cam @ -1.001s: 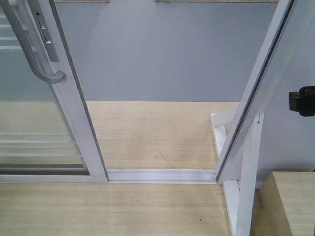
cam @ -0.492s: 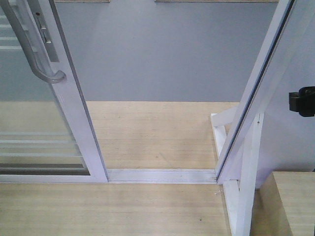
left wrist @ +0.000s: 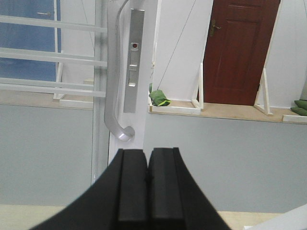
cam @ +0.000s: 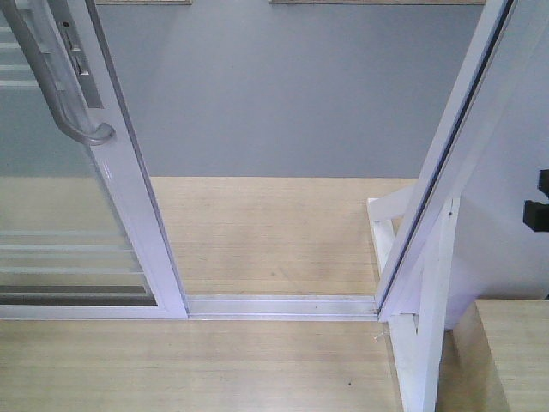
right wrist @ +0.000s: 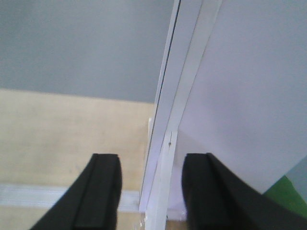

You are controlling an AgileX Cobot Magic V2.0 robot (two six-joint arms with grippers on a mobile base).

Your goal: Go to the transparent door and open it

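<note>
The transparent door point(cam: 51, 197) stands at the left of the front view, slid aside, and its curved silver-grey handle point(cam: 60, 86) is on the white stile. In the left wrist view the handle point(left wrist: 112, 86) and a lock plate point(left wrist: 133, 62) rise just above my left gripper point(left wrist: 147, 153), which is shut on nothing and a little short of the stile. My right gripper point(right wrist: 151, 160) is open, its fingers either side of the white jamb point(right wrist: 184, 72) farther off. Only a black part of the right gripper point(cam: 538, 206) shows at the front view's right edge.
A floor track point(cam: 283, 305) crosses the gap between door and jamb point(cam: 455, 146). A white brace point(cam: 382, 232) and a wooden box point(cam: 506, 352) sit at the lower right. Beyond the gap are a brown door point(left wrist: 240, 48) and green bags point(left wrist: 158, 98).
The right gripper has drifted right and slightly down, nearly out of the front view. The door and handle look unmoved.
</note>
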